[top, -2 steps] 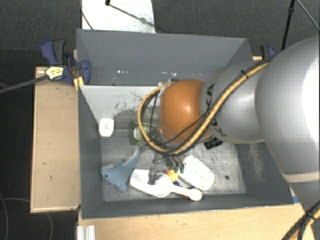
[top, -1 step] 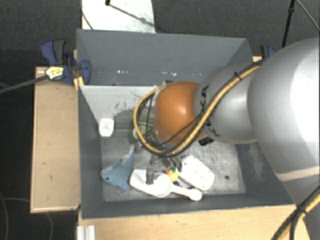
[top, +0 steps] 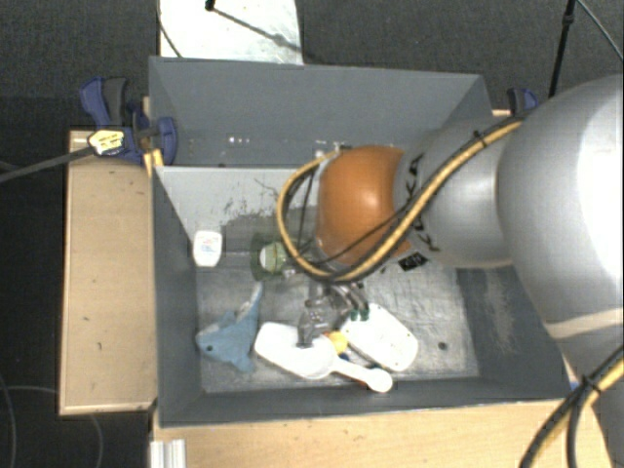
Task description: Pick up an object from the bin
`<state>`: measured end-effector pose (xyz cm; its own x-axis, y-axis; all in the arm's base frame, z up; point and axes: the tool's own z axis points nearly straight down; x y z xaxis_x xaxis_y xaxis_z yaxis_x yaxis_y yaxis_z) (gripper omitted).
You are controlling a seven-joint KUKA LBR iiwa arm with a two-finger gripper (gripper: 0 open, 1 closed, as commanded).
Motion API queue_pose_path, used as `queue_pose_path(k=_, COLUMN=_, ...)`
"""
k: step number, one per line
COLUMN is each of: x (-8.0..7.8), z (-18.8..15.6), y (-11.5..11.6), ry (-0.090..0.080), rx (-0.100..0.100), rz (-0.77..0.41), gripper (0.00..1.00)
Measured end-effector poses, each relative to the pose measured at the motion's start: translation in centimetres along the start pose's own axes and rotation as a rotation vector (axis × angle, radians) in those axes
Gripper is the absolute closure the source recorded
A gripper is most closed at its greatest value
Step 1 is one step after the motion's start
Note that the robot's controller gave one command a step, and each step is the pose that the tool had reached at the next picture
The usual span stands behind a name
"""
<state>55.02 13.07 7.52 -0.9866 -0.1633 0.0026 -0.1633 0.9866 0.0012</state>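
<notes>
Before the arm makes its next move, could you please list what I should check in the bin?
1. Hand low over the white pieces at the front of the bin: ok.
2. Anything held in the hand: cannot tell.
3. White flat piece and white rounded piece lie apart: not ok, they crowd together.
4. Blue piece clear of the hand: ok.
5. Small white cap far off, by the wall opposite the arm: ok.

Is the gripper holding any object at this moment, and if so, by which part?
It cannot be told. The gripper is low over the white spoon-shaped thing at the front of the bin, but no hold is visible.
</notes>
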Motion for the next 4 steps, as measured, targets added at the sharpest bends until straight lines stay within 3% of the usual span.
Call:
queue_pose_path(k=1, x=-1.6, z=0.2, y=1.1, ry=0.017, rx=0.008, rz=-0.012, gripper=0.00)
queue_pose_path(k=2, x=-2.0, z=0.1, y=-2.3, ry=-0.008, rx=-0.003, rz=-0.102, gripper=1.00)
queue_pose_path(k=4, x=-2.5, z=-0.4, y=-2.8, ry=-0.009, rx=-0.002, rz=-0.094, gripper=1.00)
